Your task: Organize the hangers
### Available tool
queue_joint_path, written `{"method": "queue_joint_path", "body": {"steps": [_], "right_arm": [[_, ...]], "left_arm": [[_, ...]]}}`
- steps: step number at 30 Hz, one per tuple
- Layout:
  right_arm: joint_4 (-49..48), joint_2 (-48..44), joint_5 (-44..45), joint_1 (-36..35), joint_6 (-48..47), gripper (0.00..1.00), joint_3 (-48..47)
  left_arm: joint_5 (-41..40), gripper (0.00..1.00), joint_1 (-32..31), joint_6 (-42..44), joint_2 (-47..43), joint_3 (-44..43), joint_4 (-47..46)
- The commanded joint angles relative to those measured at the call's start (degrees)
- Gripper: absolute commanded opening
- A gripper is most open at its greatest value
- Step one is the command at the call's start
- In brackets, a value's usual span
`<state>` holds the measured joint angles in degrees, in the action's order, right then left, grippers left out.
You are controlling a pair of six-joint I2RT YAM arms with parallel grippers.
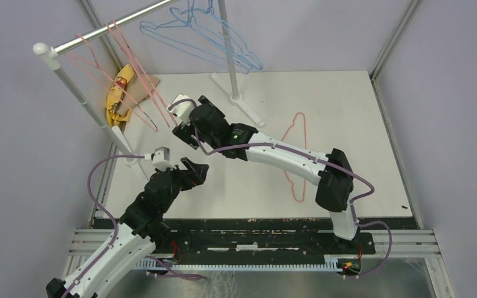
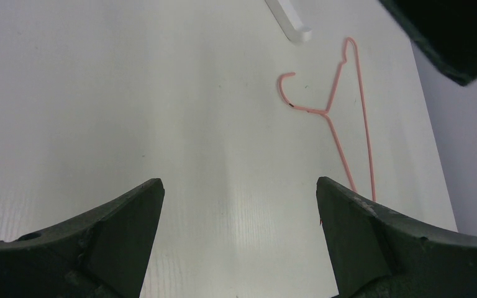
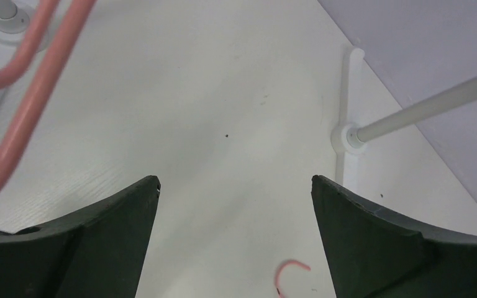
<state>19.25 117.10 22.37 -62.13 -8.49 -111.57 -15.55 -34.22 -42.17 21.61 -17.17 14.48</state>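
Note:
Several pink-red hangers hang at the left end of the silver rail. Light blue hangers hang further right on it. One pink hanger lies flat on the white table at the right; it also shows in the left wrist view. My right gripper is open and empty, just right of the hanging pink hangers, whose wires pass close at the upper left of its view. My left gripper is open and empty over the table's near left.
The rail's white poles stand on flat white feet on the table. A yellow object on brown cardboard lies at the back left under the pink hangers. Grey walls close in the table on three sides.

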Motion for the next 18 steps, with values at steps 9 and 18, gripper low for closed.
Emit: {"method": "queue_joint_path", "body": {"steps": [9, 18], "right_arm": [[2.4, -25.6, 2.3, 9.0, 12.6, 0.97, 29.6], [11.0, -29.2, -4.0, 20.9, 21.0, 0.73, 44.0]], "left_arm": [[-0.9, 0.99, 0.0, 1.5, 2.9, -0.5, -1.0], [0.7, 0.99, 0.1, 1.7, 9.1, -1.7, -3.8]]}}
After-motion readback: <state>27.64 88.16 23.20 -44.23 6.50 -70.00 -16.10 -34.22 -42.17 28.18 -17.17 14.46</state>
